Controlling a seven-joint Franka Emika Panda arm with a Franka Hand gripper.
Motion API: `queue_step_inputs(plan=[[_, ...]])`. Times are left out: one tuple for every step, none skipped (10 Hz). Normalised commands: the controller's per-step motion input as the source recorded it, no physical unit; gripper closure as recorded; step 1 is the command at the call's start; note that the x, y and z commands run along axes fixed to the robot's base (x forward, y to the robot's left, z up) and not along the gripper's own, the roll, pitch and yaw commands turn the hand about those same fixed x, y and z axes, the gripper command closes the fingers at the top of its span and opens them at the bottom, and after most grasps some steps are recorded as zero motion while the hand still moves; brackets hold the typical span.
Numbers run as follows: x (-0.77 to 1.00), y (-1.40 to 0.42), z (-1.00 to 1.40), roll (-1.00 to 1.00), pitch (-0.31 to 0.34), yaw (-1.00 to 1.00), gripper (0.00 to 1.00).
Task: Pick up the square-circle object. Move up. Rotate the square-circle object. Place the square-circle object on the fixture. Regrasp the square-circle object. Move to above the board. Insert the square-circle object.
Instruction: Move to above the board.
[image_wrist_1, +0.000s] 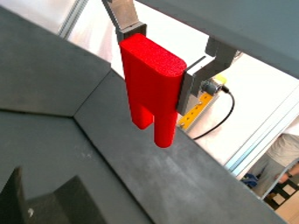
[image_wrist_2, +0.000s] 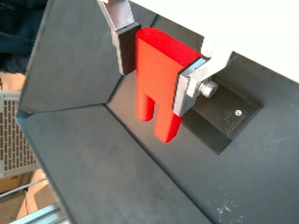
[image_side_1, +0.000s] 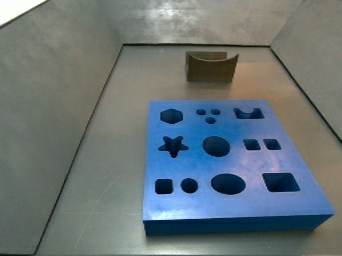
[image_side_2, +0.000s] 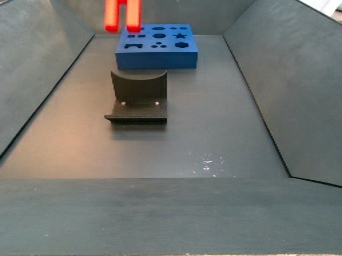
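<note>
The jaws of the gripper (image_wrist_1: 167, 63) are closed on the solid end of the square-circle object (image_wrist_1: 152, 92), held between the flat silver fingers (image_wrist_2: 193, 87) in both wrist views. The piece hangs with its two prongs pointing down, well clear of the floor; this lifted hold is judged to belong to the move-up step, before rotation.

The block is bright red, smooth moulded plastic, elongated, with a slot splitting its lower end. In a side view only the prongs (image_side_2: 122, 15) show, at the top edge near 11 o'clock, above the far end of the enclosure.

Below them lies the board (image_side_2: 158, 46), a flat matt blue slab with star, hexagon, round and square cut-outs. The fixture (image_side_2: 139, 95), olive-brown with a curved notch, stands at 6 o'clock of the board, empty. The dull grey floor (image_side_2: 201, 140) carries both.
</note>
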Motion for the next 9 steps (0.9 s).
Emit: queue_step_inputs(plan=[[-0.08, 0.01, 1.00, -0.06, 0.097, -0.01, 1.00], [-0.05, 0.01, 0.79, -0.06, 0.108, 0.01, 1.00], [-0.03, 0.00, 0.61, -0.05, 0.109, 0.02, 1.00], [-0.02, 0.00, 0.50, -0.06, 0.112, 0.03, 1.00], [0.00, -0.01, 0.27, -0.05, 0.126, 0.05, 1.00], [-0.49, -1.00, 0.13, -1.00, 0.066, -0.12, 1.00], [-0.49, -1.00, 0.13, -1.00, 0.056, -0.11, 1.00], [-0.51, -1.00, 0.14, -1.00, 0.052, -0.11, 1.00], [-0.53, -1.00, 0.12, -1.00, 0.047, -0.10, 1.00]])
